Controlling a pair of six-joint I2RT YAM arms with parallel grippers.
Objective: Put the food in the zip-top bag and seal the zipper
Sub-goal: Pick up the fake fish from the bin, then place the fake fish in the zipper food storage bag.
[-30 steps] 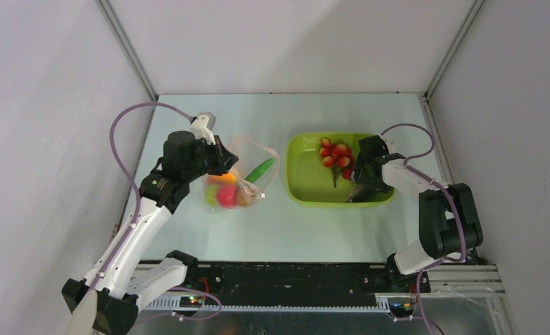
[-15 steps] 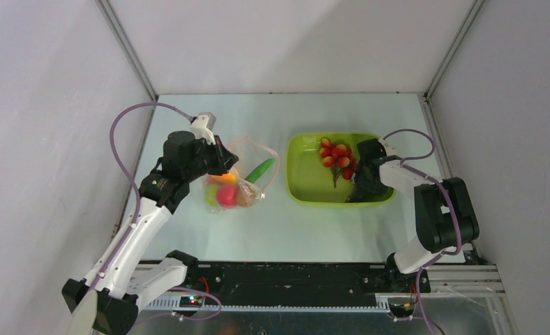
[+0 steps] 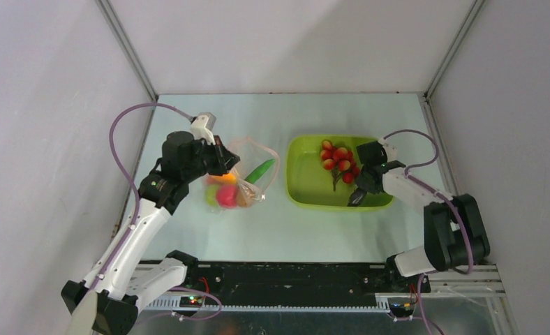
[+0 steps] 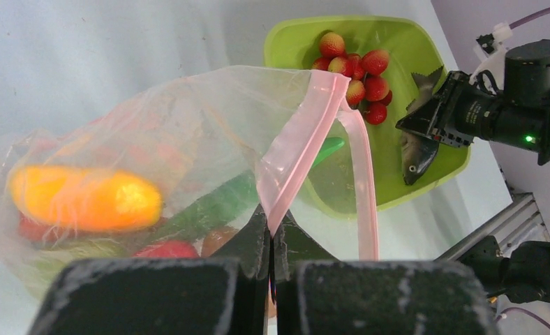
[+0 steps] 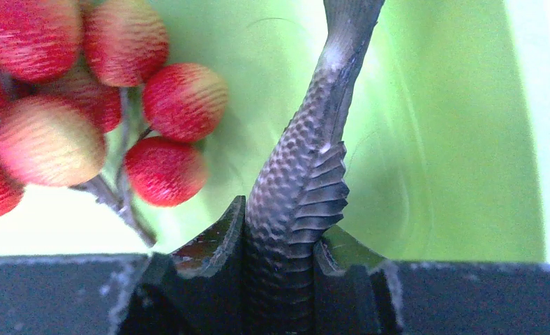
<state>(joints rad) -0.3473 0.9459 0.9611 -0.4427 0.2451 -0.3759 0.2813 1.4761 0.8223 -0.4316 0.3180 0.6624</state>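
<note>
The clear zip-top bag (image 3: 243,173) lies left of centre, and its mouth is held up. My left gripper (image 4: 271,234) is shut on the pink zipper (image 4: 301,157) strip. Inside the bag lie an orange piece (image 4: 84,197), a long green pod (image 4: 216,206) and red pieces. In the lime-green tub (image 3: 294,171) my right gripper (image 5: 279,258) is shut on a dark scaly fish-shaped piece (image 5: 306,174); both fingers press its sides and its tail points away. A bunch of small red-pink lychees (image 5: 84,105) lies just left of it, also visible as lychees (image 3: 338,156) from above.
The tub (image 4: 279,42) sits right of the bag, its rim near the bag's open mouth. The right gripper (image 3: 359,194) is near the tub's front wall. White walls enclose the table on three sides.
My right gripper has closed from wide open onto the dark piece, and the right arm's elbow has shifted slightly right. The left arm and bag have not moved.
</note>
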